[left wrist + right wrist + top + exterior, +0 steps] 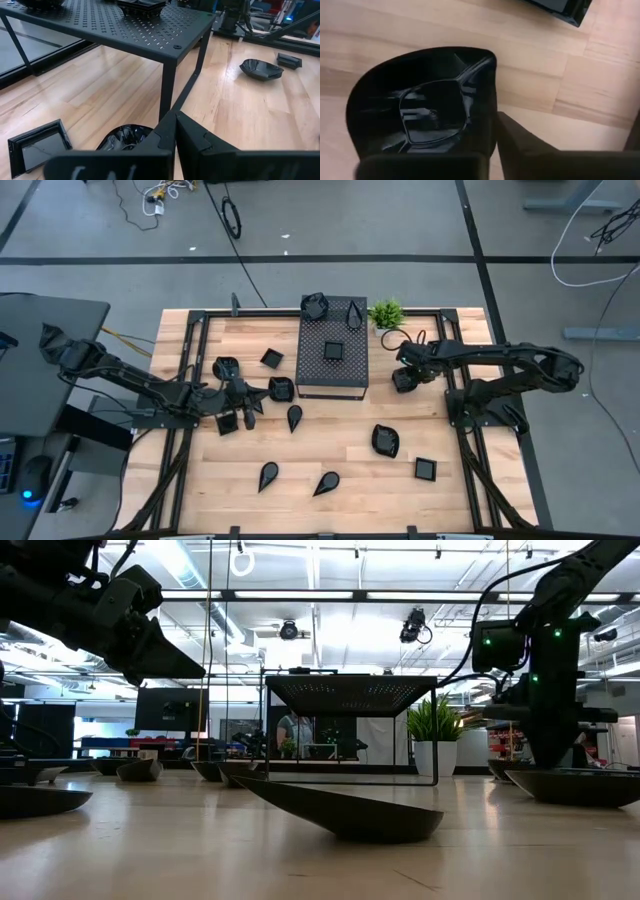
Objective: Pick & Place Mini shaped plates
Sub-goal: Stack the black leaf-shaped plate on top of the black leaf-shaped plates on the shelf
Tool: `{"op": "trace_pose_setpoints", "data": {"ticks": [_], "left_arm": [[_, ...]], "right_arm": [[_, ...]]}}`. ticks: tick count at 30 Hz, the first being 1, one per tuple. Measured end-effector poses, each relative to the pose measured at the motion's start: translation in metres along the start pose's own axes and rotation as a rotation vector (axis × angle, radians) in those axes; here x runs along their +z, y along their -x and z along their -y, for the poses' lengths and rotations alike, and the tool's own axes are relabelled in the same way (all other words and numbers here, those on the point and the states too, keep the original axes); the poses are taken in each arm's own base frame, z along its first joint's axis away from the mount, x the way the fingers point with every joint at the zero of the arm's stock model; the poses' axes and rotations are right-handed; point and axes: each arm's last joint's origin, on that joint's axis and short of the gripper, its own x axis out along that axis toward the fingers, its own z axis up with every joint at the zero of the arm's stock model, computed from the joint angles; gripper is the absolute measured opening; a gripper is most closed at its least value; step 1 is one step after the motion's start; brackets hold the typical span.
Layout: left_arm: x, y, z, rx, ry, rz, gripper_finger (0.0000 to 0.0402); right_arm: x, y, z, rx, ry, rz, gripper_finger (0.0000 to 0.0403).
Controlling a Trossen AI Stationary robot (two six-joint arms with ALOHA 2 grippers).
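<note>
Several glossy black mini plates lie on the wooden table (330,440): teardrops (295,417) (326,483) (268,475), squares (272,358) (426,469) and a leaf-shaped one (385,440). Three more sit on top of the perforated box (334,370). My right gripper (405,377), right of the box, is shut on a rounded plate (427,117). My left gripper (246,396) hangs shut and empty above the plates left of the box, lifted off the table (165,645). Below it are a scalloped plate (125,137) and a square one (37,147). My right gripper pinches the rounded plate by its rim (489,95). One finger (525,145) shows across the plate's near edge, the other just right of it. The plate's hollow face (432,117) is turned toward the wrist camera, with table boards behind it. Whether its far edge touches the table I cannot tell.
The perforated box stands on thin legs (167,85) in the middle of the far half. A small green potted plant (386,313) stands at its far right corner. Black frame rails (185,370) run along both table sides. Bare wood lies between the plates near the front edge (370,490).
</note>
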Motion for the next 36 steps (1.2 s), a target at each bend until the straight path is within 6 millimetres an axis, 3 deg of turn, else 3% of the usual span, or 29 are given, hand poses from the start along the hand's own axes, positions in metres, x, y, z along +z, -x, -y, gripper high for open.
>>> {"op": "trace_pose_setpoints", "data": {"ticks": [4, 7, 12, 19, 25, 30, 36], "left_arm": [[0.000, 0.000, 0.000, 0.000, 0.000, 0.000, 0.0016], [0.000, 0.000, 0.000, 0.000, 0.001, 0.000, 0.0016], [0.000, 0.000, 0.000, 0.000, 0.001, 0.000, 0.0016], [-0.001, 0.000, 0.000, 0.001, -0.003, -0.005, 0.0016], [-0.001, 0.000, 0.000, 0.002, -0.003, -0.005, 0.0016], [-0.001, 0.000, 0.000, 0.002, -0.003, -0.005, 0.0016], [-0.001, 0.000, 0.000, 0.002, -0.003, -0.005, 0.0016]], "right_arm": [[0.000, 0.004, 0.000, -0.006, 0.013, -0.012, 0.0007], [0.002, 0.022, 0.002, -0.038, 0.002, -0.044, 0.0007], [0.016, 0.083, -0.005, 0.043, -0.002, 0.026, 0.0003], [0.040, 0.186, -0.020, 0.347, 0.026, 0.310, 0.0001], [0.069, 0.237, -0.060, 0.611, 0.106, 0.568, 0.0001], [0.107, 0.244, -0.107, 0.703, 0.178, 0.700, 0.0000], [0.167, 0.204, -0.146, 0.784, 0.156, 0.661, 0.0000]]}}
